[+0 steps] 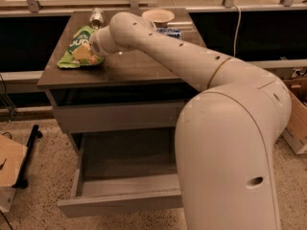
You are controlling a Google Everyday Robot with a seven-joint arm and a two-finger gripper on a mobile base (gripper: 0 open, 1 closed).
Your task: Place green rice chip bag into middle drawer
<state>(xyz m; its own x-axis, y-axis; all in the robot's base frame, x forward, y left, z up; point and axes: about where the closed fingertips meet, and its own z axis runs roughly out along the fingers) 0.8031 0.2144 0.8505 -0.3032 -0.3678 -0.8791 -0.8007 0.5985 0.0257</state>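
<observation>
right now the crinkly light-green rice chip bag [76,43] lies on the left of the grey-brown cabinet top [144,70], touching the arm's two-finger gripper [86,52] (grip state i cannot tell), with the open, wide, shallow middle drawer [120,205] well below and frontward.

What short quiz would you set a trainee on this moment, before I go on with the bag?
1. True or false: the middle drawer is shut.
2. Where is the green rice chip bag? A: lying on the cabinet top; B: inside the middle drawer; C: held up in the air.
3. Fill in: the gripper is over the left part of the cabinet top, right at the ____.
Key: 1 false, it is pulled out. 2 A. 3 green rice chip bag.
</observation>
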